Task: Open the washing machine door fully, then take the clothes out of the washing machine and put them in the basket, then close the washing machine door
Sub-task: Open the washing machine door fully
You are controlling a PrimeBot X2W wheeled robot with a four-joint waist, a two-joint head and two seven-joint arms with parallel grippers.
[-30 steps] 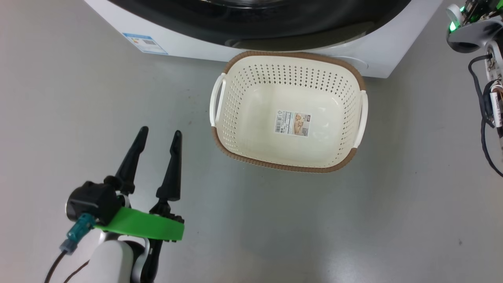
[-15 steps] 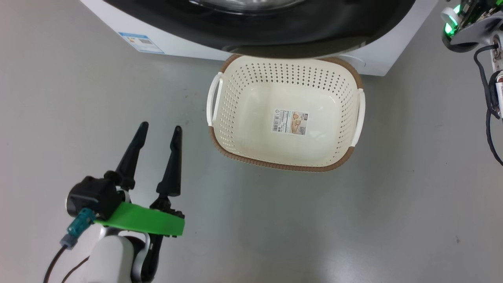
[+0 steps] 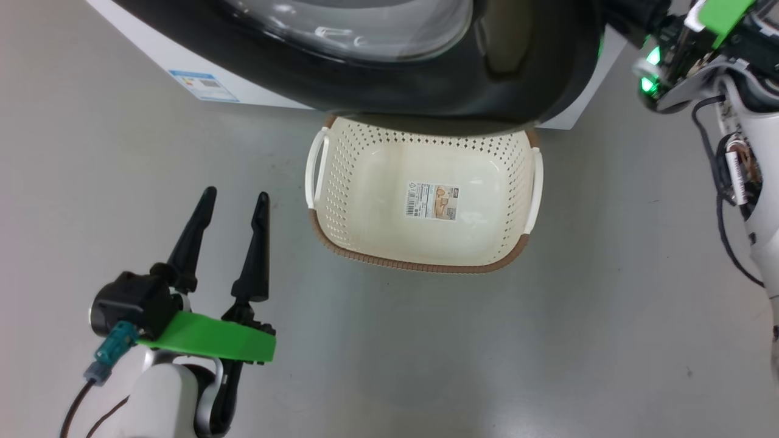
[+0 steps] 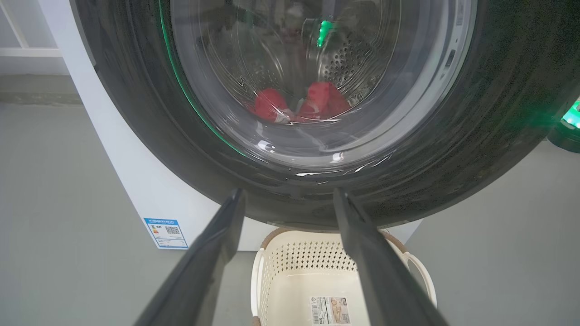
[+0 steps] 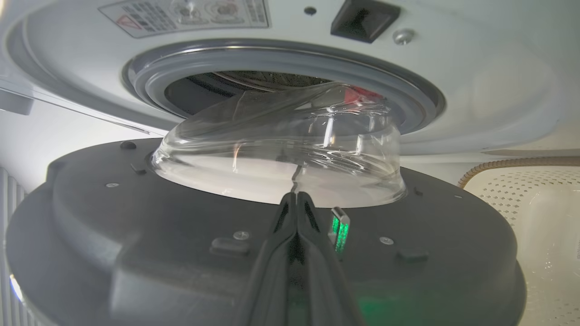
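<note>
The washing machine door (image 3: 426, 91) is standing partly open, its glossy black rim hanging over the far end of the basket (image 3: 420, 264) in the head view. In the right wrist view its clear bowl-shaped window (image 5: 281, 149) is sitting just outside the grey rubber ring (image 5: 149, 77) of the washing machine (image 4: 136, 181), apart from the opening. The clothes (image 4: 324, 102) are lying low in the perforated drum, showing red through the glass in the left wrist view.

The right gripper (image 5: 295, 195) is pointing along the door's dark inner face with its two fingers pressed together on nothing, tips at the foot of the glass bowl; whether they are touching the door cannot be told.

The basket is sitting on the grey floor (image 3: 548, 340) right in front of the machine, with only a barcode sticker (image 3: 432, 201) on its bottom. The left gripper (image 3: 236, 194) is hovering above the floor to the basket's left, well apart from the door, its fingers spread wide and holding nothing. A small blue label (image 3: 202, 86) is showing low on the machine's white front.
</note>
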